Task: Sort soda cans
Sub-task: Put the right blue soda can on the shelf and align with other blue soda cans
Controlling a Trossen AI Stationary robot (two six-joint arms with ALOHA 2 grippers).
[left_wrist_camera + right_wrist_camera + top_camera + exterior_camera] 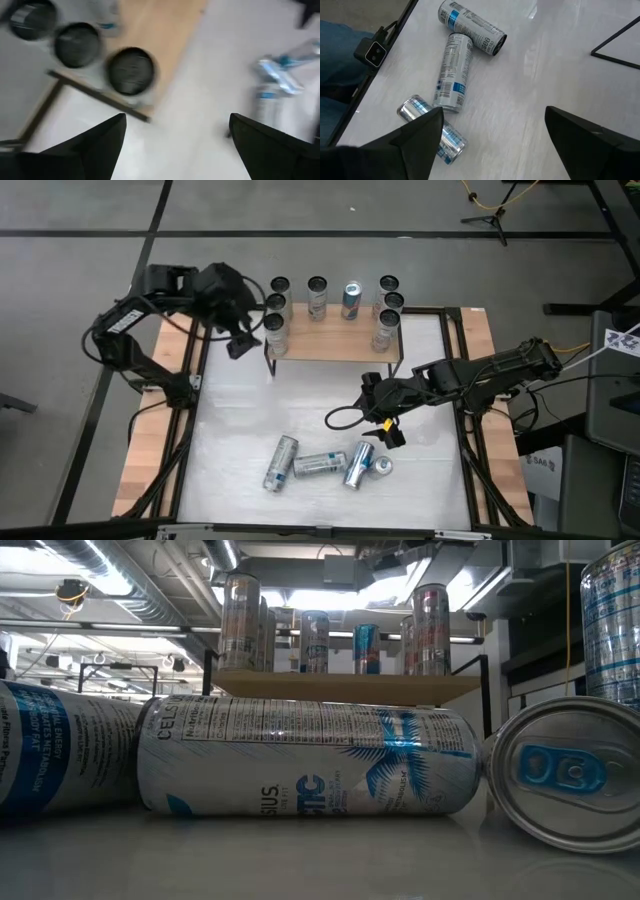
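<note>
In your low view, the lying soda cans [300, 755] fill the frame, cut off at both edges. Ahead of the left jaws, the standing cans [131, 70] blur, labels unreadable.

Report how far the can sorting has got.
Done: several cans stand upright on the wooden shelf. In hand: nothing; the left gripper beside the shelf and the right gripper above the lying cans are both open and empty. Left: those cans.

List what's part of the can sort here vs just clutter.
Job:
- upright cans on the wooden shelf, e.g. blue can
- loose cans on the table
- left hand, right hand, both open

Clutter:
- tripod
- yellow cable
</note>
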